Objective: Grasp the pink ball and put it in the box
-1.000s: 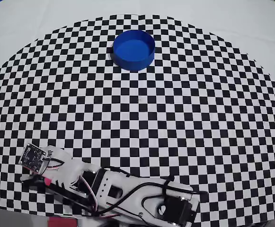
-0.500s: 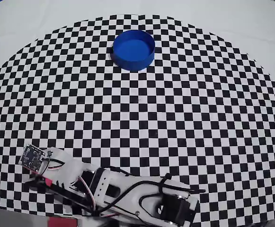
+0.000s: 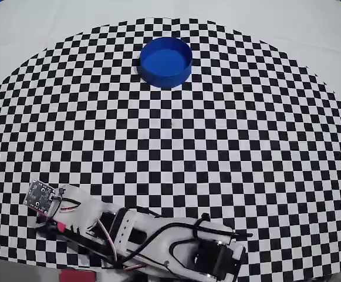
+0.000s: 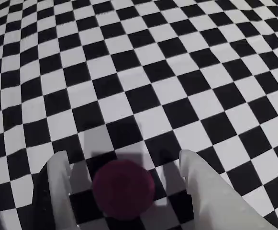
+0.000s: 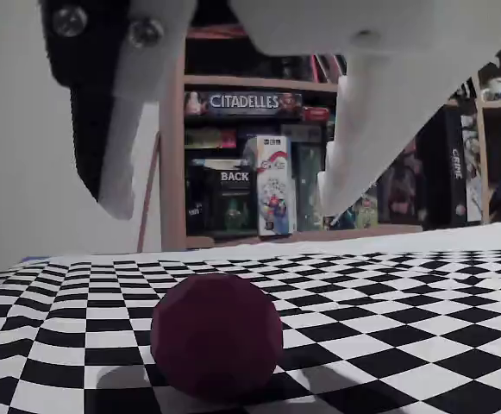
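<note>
The fingers (image 4: 124,165) stand wide open and hold nothing, one tip on each side of the pink ball (image 4: 123,189), which rests on the checkered worktop (image 4: 177,72) between and below them. Over the last second the arm has shifted only slightly above it, so the descent looks nearly lined up. The blue box (image 3: 165,61) sits well apart, empty.
</note>
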Tool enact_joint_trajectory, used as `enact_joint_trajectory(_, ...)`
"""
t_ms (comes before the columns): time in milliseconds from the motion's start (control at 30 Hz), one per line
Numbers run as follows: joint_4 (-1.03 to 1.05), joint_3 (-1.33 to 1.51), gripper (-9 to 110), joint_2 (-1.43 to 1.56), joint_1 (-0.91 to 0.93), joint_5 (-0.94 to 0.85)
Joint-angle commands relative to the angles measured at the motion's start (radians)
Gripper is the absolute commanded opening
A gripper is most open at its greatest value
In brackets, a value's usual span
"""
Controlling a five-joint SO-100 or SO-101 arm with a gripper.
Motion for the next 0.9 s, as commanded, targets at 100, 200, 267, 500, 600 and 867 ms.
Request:
enact_joint_trajectory(100,-0.011,0.006,26,-0.031,0.008,-0.011)
enact_joint_trajectory(200,-0.012,0.006,26,-0.046,0.009,-0.011)
enact_joint_trajectory(267,-0.012,0.006,26,-0.051,0.009,-0.011)
enact_joint_trajectory(500,-0.023,0.005,26,-0.078,0.011,-0.011)
enact_joint_trajectory(600,-0.028,0.003,26,-0.091,0.011,-0.011)
enact_joint_trajectory(867,-0.041,0.003,26,-0.126,0.011,-0.011)
